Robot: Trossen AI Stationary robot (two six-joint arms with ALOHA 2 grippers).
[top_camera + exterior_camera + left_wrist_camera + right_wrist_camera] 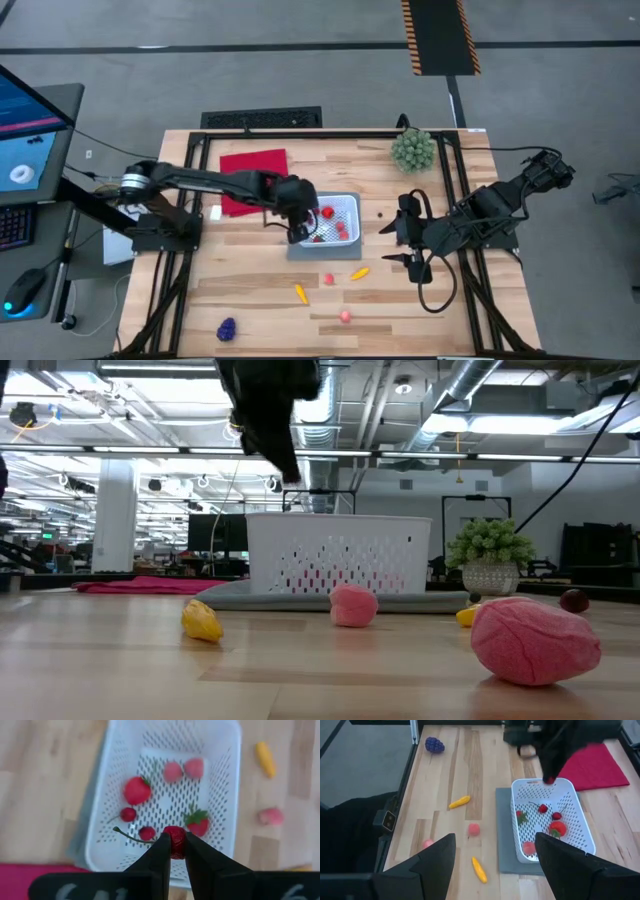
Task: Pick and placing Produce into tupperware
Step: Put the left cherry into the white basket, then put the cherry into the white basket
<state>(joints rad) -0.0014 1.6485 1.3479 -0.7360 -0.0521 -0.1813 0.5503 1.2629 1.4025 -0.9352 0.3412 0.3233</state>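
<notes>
My left gripper (pixel 306 226) hangs over the white tupperware (pixel 340 220), near the wall that faces the table's left, and is shut on a small dark red round fruit (pixel 174 841). Inside the tupperware (pixel 165 805) lie several red and pink pieces. More produce rests on the wood: a purple grape bunch (pixel 227 328), two yellow-orange pieces (pixel 300 293) (pixel 359 272) and two pink ones (pixel 328 279) (pixel 345 316). My right gripper (pixel 410 246) waits open to the right of the tupperware, above the table and touching nothing. My left gripper pinches the dark red round fruit (pixel 175 845) between its two fingertips (pixel 159 851), coming from above and pointing down. The fruit is lifted clear above the tupperware's inside, as the right wrist view also shows (pixel 549 780).
The tupperware stands on a grey square mat (pixel 300 250). A flat red cloth (pixel 252 178) lies to its left, toward the far edge. A green spiky ball plant (pixel 413 148) stands at the far right. A small dark piece (pixel 381 214) lies right of the tupperware.
</notes>
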